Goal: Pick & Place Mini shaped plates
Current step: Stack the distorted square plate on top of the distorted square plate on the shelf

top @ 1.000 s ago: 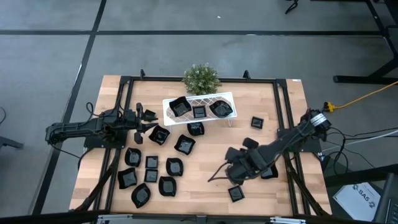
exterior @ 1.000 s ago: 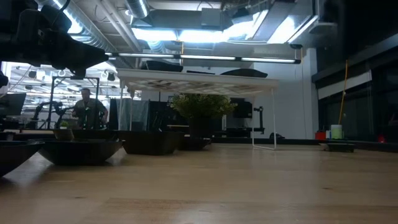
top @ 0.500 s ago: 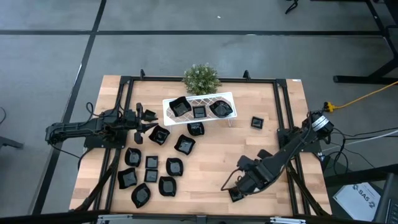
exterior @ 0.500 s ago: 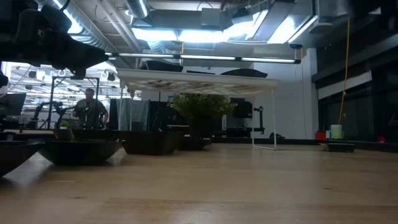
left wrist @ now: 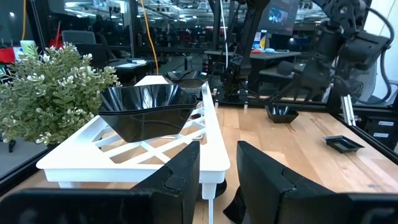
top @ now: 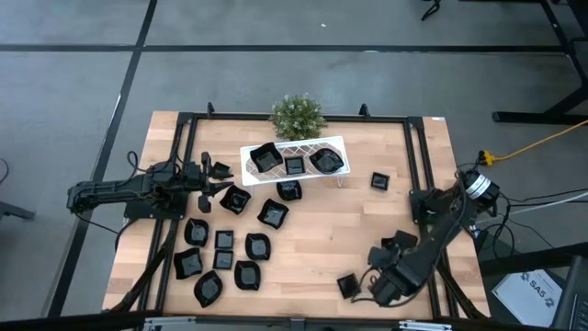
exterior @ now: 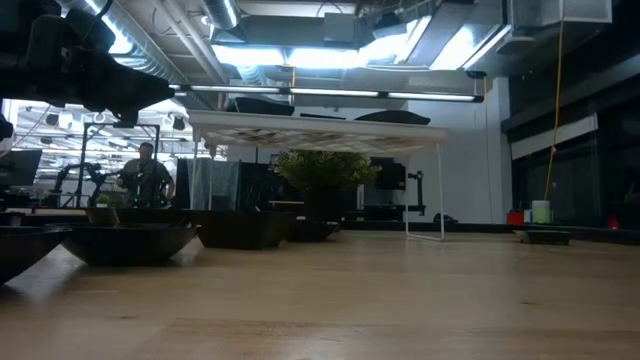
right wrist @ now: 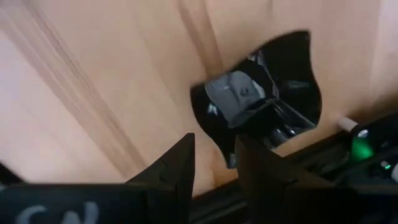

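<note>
Right fingers point(right wrist: 214, 163) hover just beside a black plate point(right wrist: 261, 99).

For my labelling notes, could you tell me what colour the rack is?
White, with an open lattice top; the rack shows best in the left wrist view.

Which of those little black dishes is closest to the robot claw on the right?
The small square plate at the table's near edge, just beside the right gripper. It lies alone there; the other plates sit around or on the white rack.
</note>
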Robot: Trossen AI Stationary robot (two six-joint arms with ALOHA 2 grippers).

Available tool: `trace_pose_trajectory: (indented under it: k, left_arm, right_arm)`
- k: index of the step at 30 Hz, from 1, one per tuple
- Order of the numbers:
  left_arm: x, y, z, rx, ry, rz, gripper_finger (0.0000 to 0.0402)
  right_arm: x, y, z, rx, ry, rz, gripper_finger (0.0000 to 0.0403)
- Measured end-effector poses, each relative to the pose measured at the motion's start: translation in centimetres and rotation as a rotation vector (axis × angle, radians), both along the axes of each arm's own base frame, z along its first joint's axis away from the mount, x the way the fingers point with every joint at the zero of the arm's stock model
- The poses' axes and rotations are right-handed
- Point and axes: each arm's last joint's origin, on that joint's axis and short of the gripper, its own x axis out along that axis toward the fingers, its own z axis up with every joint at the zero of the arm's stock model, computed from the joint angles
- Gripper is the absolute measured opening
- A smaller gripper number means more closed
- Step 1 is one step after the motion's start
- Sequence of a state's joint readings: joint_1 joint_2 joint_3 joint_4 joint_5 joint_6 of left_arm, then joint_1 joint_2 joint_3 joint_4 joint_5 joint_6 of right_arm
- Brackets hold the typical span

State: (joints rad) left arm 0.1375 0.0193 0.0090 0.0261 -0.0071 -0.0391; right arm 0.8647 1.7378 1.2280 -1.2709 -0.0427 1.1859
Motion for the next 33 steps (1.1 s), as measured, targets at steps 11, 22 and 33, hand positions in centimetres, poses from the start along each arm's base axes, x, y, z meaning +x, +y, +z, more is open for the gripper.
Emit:
trace_pose_trajectory:
  k: [11, 22, 33]
  left_arm:
    - [0.0, 0.0, 0.0, 0.000, 0.000, 0.000, 0.0100]
    - [0.0, 0.0, 0.0, 0.000, 0.000, 0.000, 0.0100]
    - [0.0, 0.0, 0.0, 0.000, 0.000, 0.000, 0.0100]
  right_arm:
    - [-3.6, 0.8, -2.3, -0.038, 0.063, 0.216, 0.0114]
    - [-4.3, 0.8, -4.3, -0.068, -0.053, 0.273, 0.0114]
    - [-4.0, 0.8, -4.3, -0.116, -0.130, 0.341, 0.0107]
